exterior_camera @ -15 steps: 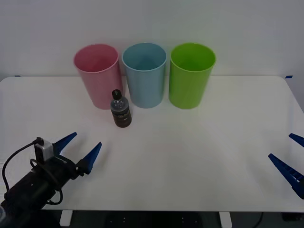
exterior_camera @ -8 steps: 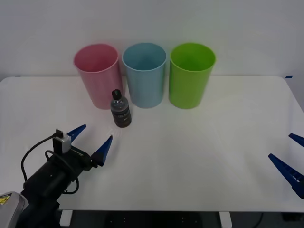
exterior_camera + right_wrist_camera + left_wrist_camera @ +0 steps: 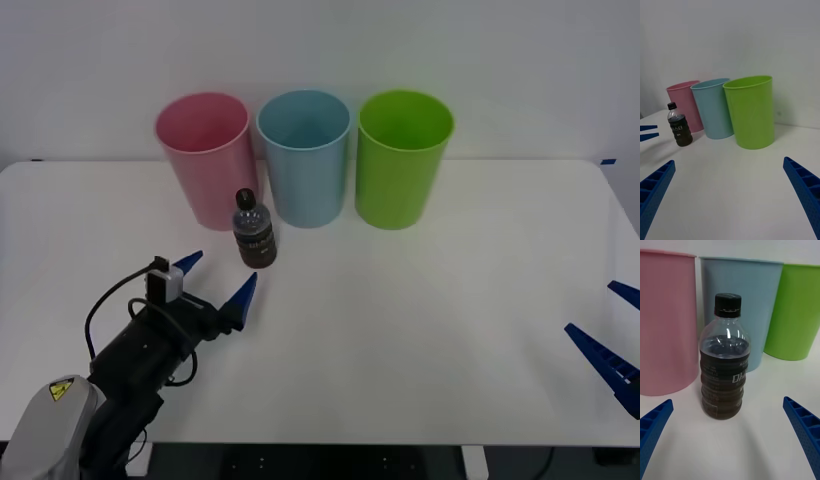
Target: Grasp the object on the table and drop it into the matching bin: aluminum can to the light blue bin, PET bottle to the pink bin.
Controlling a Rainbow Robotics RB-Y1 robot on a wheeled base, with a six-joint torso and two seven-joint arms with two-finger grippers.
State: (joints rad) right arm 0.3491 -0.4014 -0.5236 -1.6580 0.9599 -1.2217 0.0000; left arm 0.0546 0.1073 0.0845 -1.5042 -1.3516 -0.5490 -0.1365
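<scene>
The PET bottle is small and clear, holds dark brown liquid and has a black cap. It stands upright on the white table, just in front of the gap between the pink bin and the light blue bin. My left gripper is open, a short way in front of the bottle and pointing at it, not touching. My right gripper is open, well above the table at its right edge.
A green bin stands to the right of the light blue bin; all three bins line up at the back of the table. The left arm's cable and wrist camera sit behind the fingers.
My left gripper has moved forward and to the right across the table, closing in on the bottle, its fingers still open. The right arm and the bottle have not moved.
</scene>
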